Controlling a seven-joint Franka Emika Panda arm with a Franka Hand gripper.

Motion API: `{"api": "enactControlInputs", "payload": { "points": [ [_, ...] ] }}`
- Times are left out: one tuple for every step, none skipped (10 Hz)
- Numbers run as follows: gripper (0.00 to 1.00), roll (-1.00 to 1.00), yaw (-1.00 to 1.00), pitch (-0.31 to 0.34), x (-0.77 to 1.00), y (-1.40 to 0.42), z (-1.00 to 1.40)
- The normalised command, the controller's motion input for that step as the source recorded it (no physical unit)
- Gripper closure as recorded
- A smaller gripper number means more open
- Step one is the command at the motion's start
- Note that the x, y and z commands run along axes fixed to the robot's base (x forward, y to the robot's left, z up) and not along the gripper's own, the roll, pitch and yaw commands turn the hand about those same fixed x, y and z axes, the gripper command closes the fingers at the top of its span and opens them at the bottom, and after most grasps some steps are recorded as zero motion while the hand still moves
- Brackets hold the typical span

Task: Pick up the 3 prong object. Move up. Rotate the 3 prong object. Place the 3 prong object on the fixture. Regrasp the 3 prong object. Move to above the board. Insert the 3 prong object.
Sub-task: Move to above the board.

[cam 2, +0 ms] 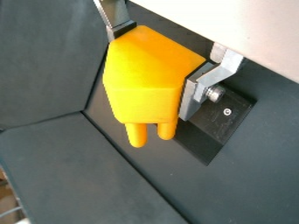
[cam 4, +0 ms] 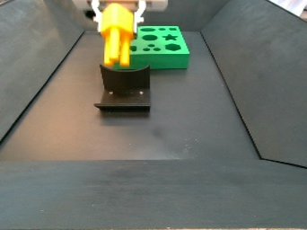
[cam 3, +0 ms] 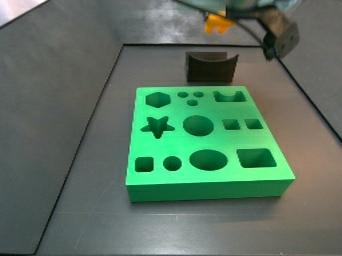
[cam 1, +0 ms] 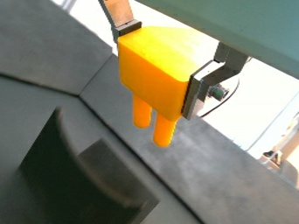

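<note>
Gripper is clamped on the 3 prong object, a small orange-yellow plastic block w/ short prongs at one end; both wrist views show the flat silver finger plates pressed against opposite faces of the block, nothing else between them. Gripper hangs above the fixture, a small dark grey, near-black bracket block on a base plate, w/ the block held in the air over it.

Key relation: the block's long axis runs roughly vertical, prongs pointing down toward the fixture top, w/ the body up between the fingers. In a side view the prong tips overlap the fixture's upper edge, but can't tell if touching or just in front. Looks like the regrasp/move stage, approx mid-task; inserting calls for carrying the block over to the board's three small round holes.

Board, a large bright green square slab w/ star, hexagon, circle, square and oval cut-outs, sits just beyond the fixture, apart from it, on the far side from the camera in a side view. Fixture's curved notch is empty.
</note>
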Motion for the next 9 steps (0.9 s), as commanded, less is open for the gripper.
{"api": "enactControlInputs", "payload": {
  "points": [
    [1.0, -0.07, -0.18, 0.152, -0.05, -0.06, 1.0],
    [1.0, -0.07, -0.11, 0.2, -0.05, -0.06, 1.0],
    [1.0, -0.06, -0.05, 0.227, -0.05, -0.06, 1.0],
    [1.0, -0.05, 0.02, 0.238, -0.05, -0.05, 1.0],
    [1.0, -0.04, 0.08, 0.223, -0.04, -0.05, 1.0],
    [1.0, -0.03, 0.12, 0.205, -0.03, -0.05, 1.0],
    [1.0, -0.02, 0.14, 0.19, -0.02, -0.05, 1.0],
    [1.0, -0.02, 0.16, 0.167, 0.0, -0.05, 0.84],
    [1.0, -0.02, 0.17, 0.135, 0.01, -0.04, 0.6]
  ]
}}
